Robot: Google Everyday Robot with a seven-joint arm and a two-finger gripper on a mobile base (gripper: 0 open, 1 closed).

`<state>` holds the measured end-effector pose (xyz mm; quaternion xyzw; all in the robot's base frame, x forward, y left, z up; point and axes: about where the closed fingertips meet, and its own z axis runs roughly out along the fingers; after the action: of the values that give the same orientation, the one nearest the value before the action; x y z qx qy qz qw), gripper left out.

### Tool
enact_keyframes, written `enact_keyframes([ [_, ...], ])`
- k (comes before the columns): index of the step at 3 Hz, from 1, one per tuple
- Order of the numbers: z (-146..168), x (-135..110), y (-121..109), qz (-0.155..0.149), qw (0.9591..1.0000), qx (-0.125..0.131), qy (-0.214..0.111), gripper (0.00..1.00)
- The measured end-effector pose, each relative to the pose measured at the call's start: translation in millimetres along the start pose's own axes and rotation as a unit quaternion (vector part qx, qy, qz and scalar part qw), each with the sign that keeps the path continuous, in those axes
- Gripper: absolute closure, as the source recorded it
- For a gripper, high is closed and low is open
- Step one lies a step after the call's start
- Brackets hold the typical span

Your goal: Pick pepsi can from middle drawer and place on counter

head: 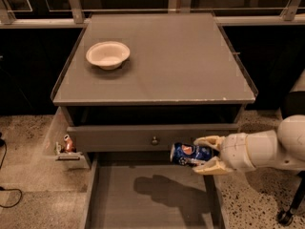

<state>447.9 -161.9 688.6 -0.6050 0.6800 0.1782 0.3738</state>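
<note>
The pepsi can (187,154) is dark blue with a round red, white and blue logo. It lies on its side in my gripper (206,155), which is shut on it, one finger above and one below. The can hangs above the right part of the open middle drawer (143,204), in front of the drawer front with the knob, and casts a shadow on the drawer floor. The grey counter (167,56) lies above and behind, its chipped front edge higher than the can.
A white bowl (107,54) stands on the counter's left rear. The closed upper drawer front with a round knob (154,140) is just behind the can. A small reddish can (68,143) sits on a side shelf at left. Speckled floor on both sides.
</note>
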Motion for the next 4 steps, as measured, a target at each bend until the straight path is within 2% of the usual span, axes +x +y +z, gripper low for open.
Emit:
enact_keyframes([
  [1, -49.3, -42.6, -36.2, -0.043, 0.9985, 0.033, -0.002, 1.00],
  [2, -49.4, -42.7, -36.3, -0.043, 0.9985, 0.033, -0.002, 1.00],
  [3, -56.0, -52.8, -40.7, -0.055, 0.9976, 0.043, 0.000, 1.00],
  [4, -74.0, -86.1, -65.2, -0.098, 0.9932, 0.061, 0.011, 1.00],
])
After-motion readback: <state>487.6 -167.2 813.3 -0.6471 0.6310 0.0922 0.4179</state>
